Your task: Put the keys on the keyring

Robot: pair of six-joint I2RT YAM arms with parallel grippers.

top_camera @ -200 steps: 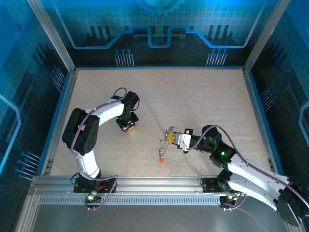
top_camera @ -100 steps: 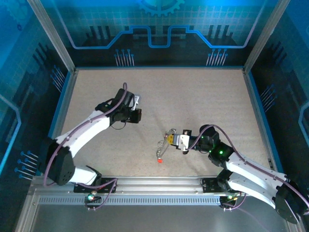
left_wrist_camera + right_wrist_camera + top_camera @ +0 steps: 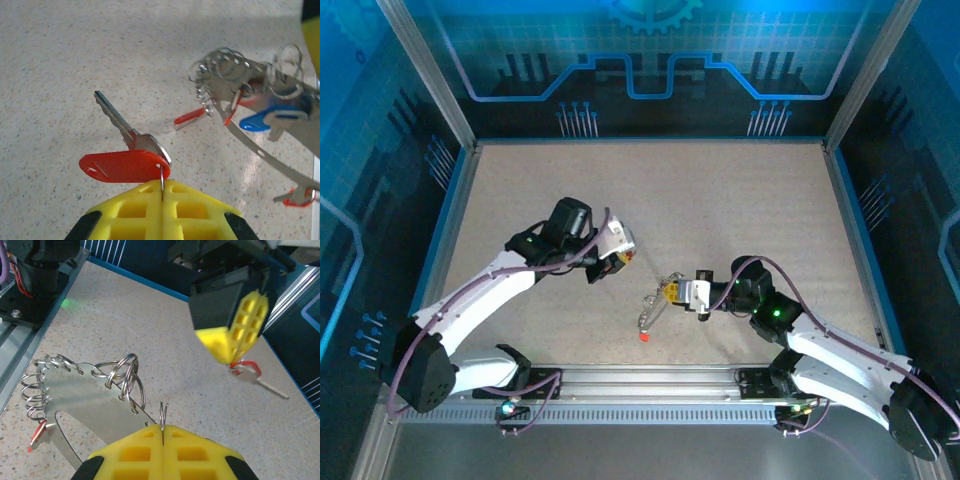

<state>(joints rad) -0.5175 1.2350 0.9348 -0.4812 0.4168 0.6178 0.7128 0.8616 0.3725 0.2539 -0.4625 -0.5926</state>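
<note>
My left gripper (image 3: 162, 186) is shut on the small wire loop of a red-headed key (image 3: 125, 165), whose silvery blade points away over the table. In the top view the left gripper (image 3: 619, 257) hangs just left of the keyring (image 3: 654, 304). The keyring (image 3: 260, 150) is a thin grey metal band with small split rings, a blue key (image 3: 267, 119) and red keys (image 3: 190, 116) dangling from it. My right gripper (image 3: 162, 429) is shut on a small split ring at the edge of the keyring (image 3: 90, 395). The right gripper (image 3: 674, 291) holds it a little above the table.
A red key head (image 3: 643, 337) hangs at the keyring's lower end near the front rail (image 3: 640, 385). Blue walls and metal posts (image 3: 425, 75) enclose the speckled table (image 3: 720, 200), which has free room at the back. The left gripper's yellow fingers (image 3: 235, 335) hang ahead in the right wrist view.
The left arm has swung from the table's left toward the middle, carrying the red-headed key close to the keyring. The right gripper has stayed nearly in place with the keyring.
</note>
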